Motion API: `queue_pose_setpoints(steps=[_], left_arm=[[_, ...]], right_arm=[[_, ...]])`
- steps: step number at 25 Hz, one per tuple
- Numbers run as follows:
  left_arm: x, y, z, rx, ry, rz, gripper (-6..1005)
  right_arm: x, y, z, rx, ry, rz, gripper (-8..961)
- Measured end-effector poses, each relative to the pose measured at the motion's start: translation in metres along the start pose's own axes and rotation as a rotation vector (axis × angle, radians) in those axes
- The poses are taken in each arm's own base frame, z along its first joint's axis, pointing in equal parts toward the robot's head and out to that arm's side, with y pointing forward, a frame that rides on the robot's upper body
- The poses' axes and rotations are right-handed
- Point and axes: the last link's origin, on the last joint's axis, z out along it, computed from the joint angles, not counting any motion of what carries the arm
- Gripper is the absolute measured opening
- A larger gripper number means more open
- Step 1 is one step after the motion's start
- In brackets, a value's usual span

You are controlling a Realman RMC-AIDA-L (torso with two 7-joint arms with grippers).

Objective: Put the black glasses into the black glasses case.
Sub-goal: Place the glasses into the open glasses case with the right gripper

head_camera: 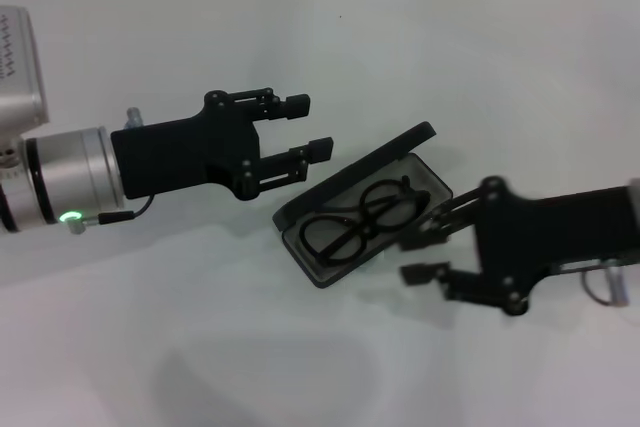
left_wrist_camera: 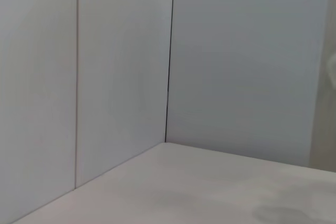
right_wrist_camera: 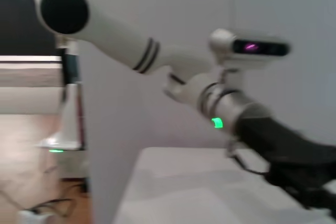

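Black glasses case [head_camera: 330, 265]: lies open on the white table [head_camera: 300, 67] between the two grippers, lid [head_camera: 352, 169] raised along the far long edge. Long axis runs diagonally, one end toward the right gripper, the other toward the near-left.

Black glasses [head_camera: 366, 219]: already inside the case tray, folded flat on the grey lining, their length running along the case's long axis.

Right gripper [head_camera: 432, 247]: at the case's right end, fingers slightly open and holding nothing; upper finger [head_camera: 452, 209] well above the tray's near long edge, lower finger [head_camera: 428, 272] just beside the case. This is the nearer arm.

Left gripper [head_camera: 306, 127]: just behind and to the left of the raised lid, fingers parted, empty, pointing toward the lid's back but apart from it.

Judgement: placement looks done; what remains, if anything, is closing the lid, which sits directly ahead of the left gripper and must swing toward the robot.
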Motion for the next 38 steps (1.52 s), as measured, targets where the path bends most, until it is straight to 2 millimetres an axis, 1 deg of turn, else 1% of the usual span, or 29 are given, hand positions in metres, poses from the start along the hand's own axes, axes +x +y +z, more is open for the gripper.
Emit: queue_pose_setpoints(steps=[3, 5, 9, 13, 15, 17, 21, 26, 29, 33, 35, 38], left_arm=[[0.001, 0.000, 0.002, -0.001, 0.002, 0.004, 582], [0.001, 0.001, 0.004, -0.003, 0.004, 0.009, 582], [0.001, 0.001, 0.007, -0.008, 0.009, 0.021, 582], [0.002, 0.002, 0.009, -0.010, 0.011, 0.020, 582], [0.001, 0.002, 0.009, -0.010, 0.010, 0.019, 582], [0.001, 0.002, 0.009, -0.010, 0.009, 0.018, 582], [-0.001, 0.003, 0.007, -0.006, 0.008, 0.014, 582], [-0.003, 0.004, 0.005, -0.002, 0.006, 0.008, 583], [-0.003, 0.004, 0.005, -0.004, 0.005, 0.008, 583], [-0.002, 0.004, 0.006, -0.007, 0.005, 0.010, 583], [-0.002, 0.004, 0.007, -0.009, 0.005, 0.011, 583], [-0.002, 0.004, 0.007, -0.011, 0.006, 0.007, 583]], right_arm=[[0.000, -0.004, 0.016, -0.056, 0.023, 0.031, 261], [0.003, -0.009, 0.028, -0.067, 0.047, 0.052, 262], [0.013, -0.016, 0.045, -0.051, 0.099, 0.080, 264], [0.018, -0.018, 0.063, -0.035, 0.145, 0.069, 266], [0.022, -0.019, 0.068, -0.019, 0.170, 0.067, 267], [0.024, -0.022, 0.070, 0.006, 0.187, 0.072, 268], [0.027, -0.026, 0.066, 0.045, 0.193, 0.089, 270], [0.021, -0.023, 0.055, 0.044, 0.139, 0.093, 272], [0.020, -0.019, 0.054, 0.028, 0.126, 0.091, 273], [0.016, -0.012, 0.064, -0.037, 0.125, 0.069, 275], [0.015, -0.010, 0.073, -0.076, 0.152, 0.052, 276], [0.017, -0.011, 0.087, -0.088, 0.208, 0.043, 278]])
